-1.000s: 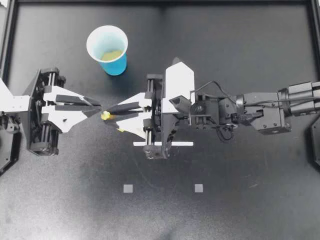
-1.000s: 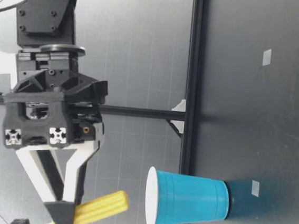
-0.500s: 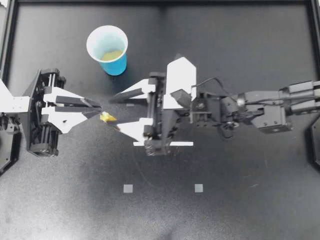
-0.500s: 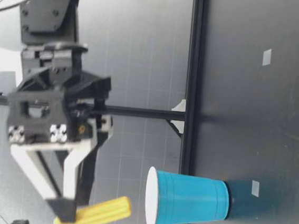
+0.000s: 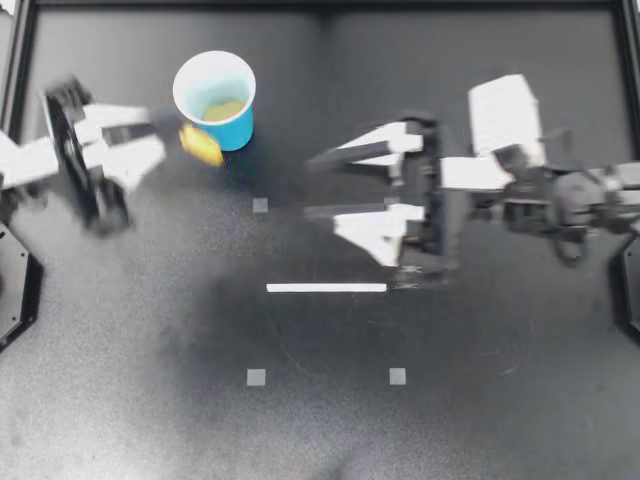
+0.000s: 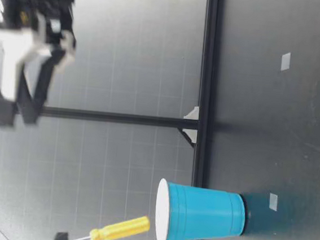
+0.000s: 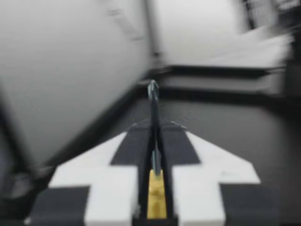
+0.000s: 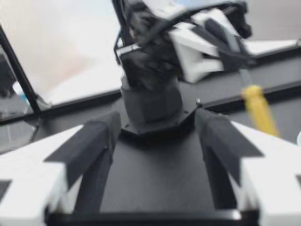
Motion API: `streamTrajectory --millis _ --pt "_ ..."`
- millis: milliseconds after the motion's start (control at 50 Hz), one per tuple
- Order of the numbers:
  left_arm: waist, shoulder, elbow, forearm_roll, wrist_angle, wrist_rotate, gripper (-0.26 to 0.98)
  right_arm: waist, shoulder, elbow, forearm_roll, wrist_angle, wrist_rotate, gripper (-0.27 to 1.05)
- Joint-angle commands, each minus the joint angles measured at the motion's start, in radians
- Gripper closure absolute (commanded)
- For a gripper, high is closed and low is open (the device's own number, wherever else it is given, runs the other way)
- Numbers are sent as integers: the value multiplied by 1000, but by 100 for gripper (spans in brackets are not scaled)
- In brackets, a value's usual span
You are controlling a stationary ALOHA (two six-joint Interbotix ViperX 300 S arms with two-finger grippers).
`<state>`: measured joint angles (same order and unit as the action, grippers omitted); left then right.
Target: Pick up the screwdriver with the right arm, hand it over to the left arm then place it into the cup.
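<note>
Left gripper (image 5: 150, 142), clamped on the screwdriver (image 5: 202, 146), has swung beside the cup (image 5: 234, 128), right gripper (image 5: 312, 186) withdrawn open; the handle (image 6: 121, 230) could clip the rim (image 6: 160, 211) and topple it.

Yellow-handled screwdriver (image 5: 201, 145), blue cup (image 5: 233, 130), black table (image 5: 460, 400).

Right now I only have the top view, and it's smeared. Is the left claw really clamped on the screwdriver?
Observer: Yes. The left wrist view shows the left claw shut on the screwdriver, with a finger pressing each side.
Operator: How high is it hanging?
Observer: In the low view it hangs slightly tilted, with the yellow handle down. The handle's end is just above the rim of the cup.
Operator: And the other arm?
Observer: In the low view the right claw is open and empty, well above rim height.
</note>
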<state>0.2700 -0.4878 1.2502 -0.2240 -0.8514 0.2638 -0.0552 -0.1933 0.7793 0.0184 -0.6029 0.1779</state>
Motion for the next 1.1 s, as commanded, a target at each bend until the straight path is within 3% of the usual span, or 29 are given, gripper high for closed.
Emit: streamTrajectory --millis 0,180,360,600,720,960,1080 --pt "54 8 -17 -8 -15 21 66 -5 -40 2 0 -31 2 12" --pt "144 89 -54 -8 -54 29 66 -5 -31 12 -2 -48 0 12" --pt "195 202 -100 -8 -61 29 66 -5 -18 9 -2 -49 2 12" --pt "213 322 -158 -12 -63 5 63 0 -20 9 -3 -49 2 12" --pt "213 334 -167 -12 -63 2 52 8 -18 11 -3 -49 3 12" --pt "213 324 -166 -11 -44 -5 17 11 -17 11 -3 -49 2 12" --pt "213 322 -167 -8 -32 -23 12 11 -17 12 -3 -49 3 12"
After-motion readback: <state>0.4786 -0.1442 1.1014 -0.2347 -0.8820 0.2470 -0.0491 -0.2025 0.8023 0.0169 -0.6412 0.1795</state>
